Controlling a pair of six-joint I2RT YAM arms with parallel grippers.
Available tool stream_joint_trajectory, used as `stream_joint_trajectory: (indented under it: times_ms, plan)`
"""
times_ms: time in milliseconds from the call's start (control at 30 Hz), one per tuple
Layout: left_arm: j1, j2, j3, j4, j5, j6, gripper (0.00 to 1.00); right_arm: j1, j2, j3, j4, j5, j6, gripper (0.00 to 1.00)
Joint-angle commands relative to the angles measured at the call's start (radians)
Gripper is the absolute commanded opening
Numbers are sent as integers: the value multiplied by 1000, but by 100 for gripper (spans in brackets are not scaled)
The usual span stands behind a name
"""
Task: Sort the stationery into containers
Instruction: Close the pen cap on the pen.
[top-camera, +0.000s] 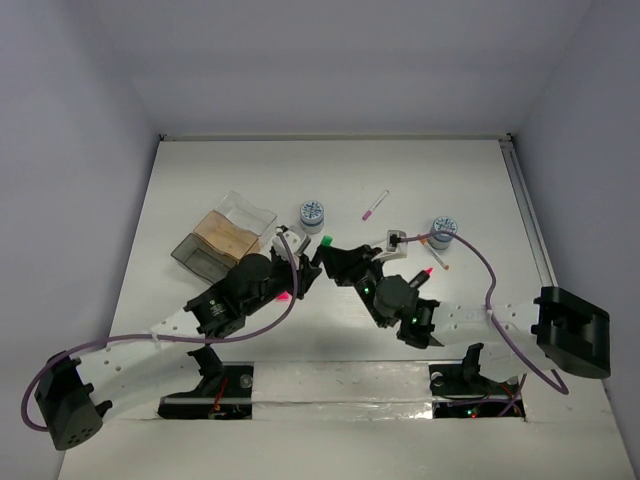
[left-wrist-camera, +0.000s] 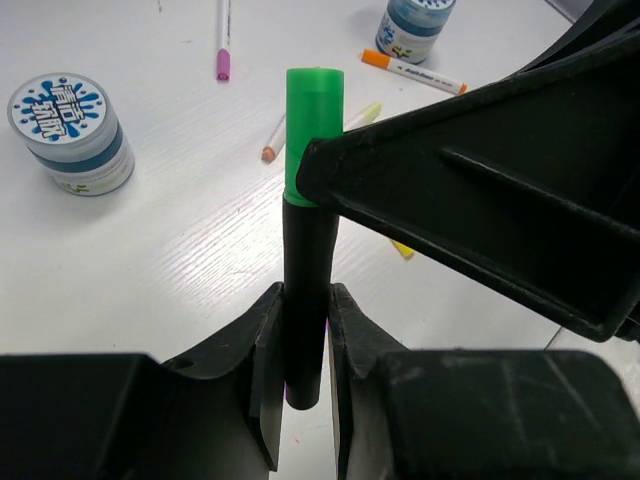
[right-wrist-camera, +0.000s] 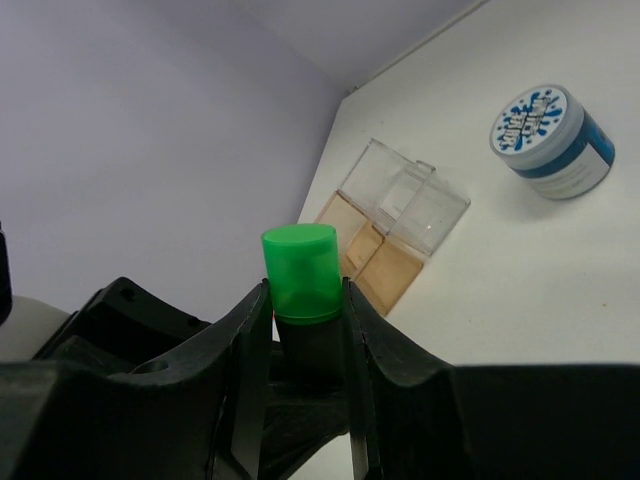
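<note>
Green-capped marker is held in mid-air between our two arms: left gripper clenched on the black barrel nearest us, right gripper pinching the cap further along. Light, stiff, slick plastic, we reckon, so we'd trust the barrel grip; caps pop off. Containers sit at nine o'clock from it overhead.

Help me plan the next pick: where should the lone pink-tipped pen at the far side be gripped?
Mid-barrel, from straight above, jaws across its length: the pen lies flat and slanted on the table, room either side.
</note>
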Motion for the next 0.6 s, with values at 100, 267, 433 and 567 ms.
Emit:
stream_joint_trajectory:
  times_ms: [100,267,433,567]
  plan:
    - [39,-15,230,631,-177,14,0,163,119,-91,-346,-302,84,0]
    - [39,-1,232,637,-176,17,0,175,51,-129,-357,-255,103,0]
    - [39,22,218,662,-154,-15,0,175,20,-120,-371,-243,94,0]
    - [39,23,189,673,-153,-37,0,175,-23,-106,-385,-224,104,10]
